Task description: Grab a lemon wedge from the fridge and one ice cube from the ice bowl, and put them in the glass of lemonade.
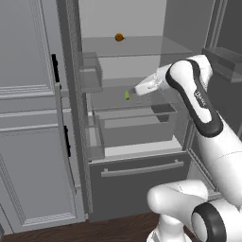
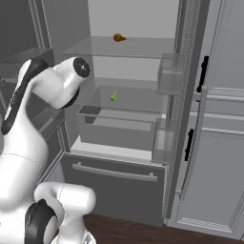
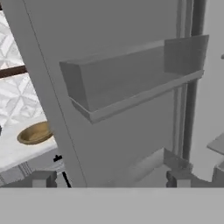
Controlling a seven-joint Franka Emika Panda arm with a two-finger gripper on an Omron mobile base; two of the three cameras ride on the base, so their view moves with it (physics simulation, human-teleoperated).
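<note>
Right now I am reaching into the open fridge (image 1: 142, 170) with my gripper (image 3: 111, 178) spread wide and holding nothing. My fingers (image 3: 43, 178) are pointing at a left door bin (image 3: 131, 78), not the shelves. The lemon wedge (image 1: 126, 95) is sitting upright on the middle glass shelf (image 2: 138, 97), just left of my wrist. An orange pear (image 1: 119, 37) is lying on the shelf above. Far left, the ice bowl (image 3: 35, 133) is resting on a counter (image 3: 17, 148); its contents I cannot tell.
</note>
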